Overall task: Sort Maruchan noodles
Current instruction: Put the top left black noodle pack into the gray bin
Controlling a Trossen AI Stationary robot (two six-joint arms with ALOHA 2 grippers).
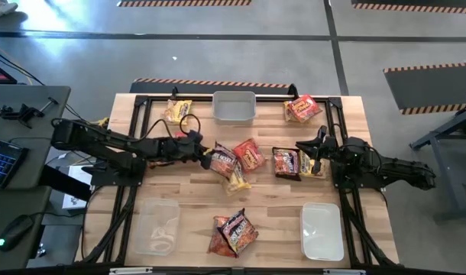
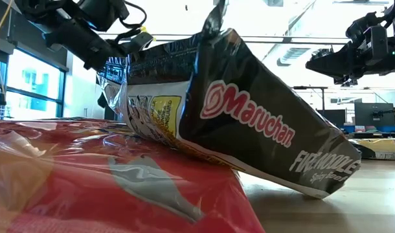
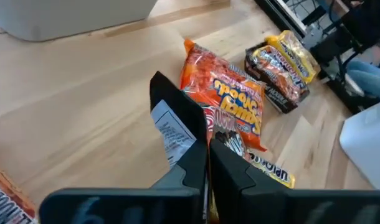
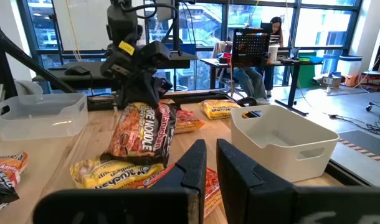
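Note:
My left gripper (image 1: 205, 157) reaches in from the table's left to the middle and is shut on a dark Maruchan packet (image 1: 221, 161). The right wrist view shows that packet (image 4: 143, 134) hanging under the left gripper (image 4: 140, 87). A yellow packet (image 1: 237, 182) and a red-orange packet (image 1: 250, 155) lie on the table beside it. My right gripper (image 1: 311, 150) hovers over a dark packet (image 1: 286, 162) and a yellow packet (image 1: 314, 165), its fingers nearly together (image 4: 212, 163) and touching nothing. My left gripper pinches the dark packet by its upper edge (image 3: 191, 144) between the two fingers. The fingers (image 3: 177, 177) come slanting down from the table's left. The packet stands on edge and tilted below the fingers, its lower end (image 4: 118, 155) by the yellow packet (image 4: 112, 173).
A grey bin sits at the far middle (image 1: 234, 107), clear bins near left (image 1: 156, 226) and near right (image 1: 322, 231). A yellow packet (image 1: 177, 111) and a red-orange one (image 1: 303, 108) lie by the far edge. A dark packet (image 2: 262, 129) on a red one (image 2: 120, 188) fills the low view.

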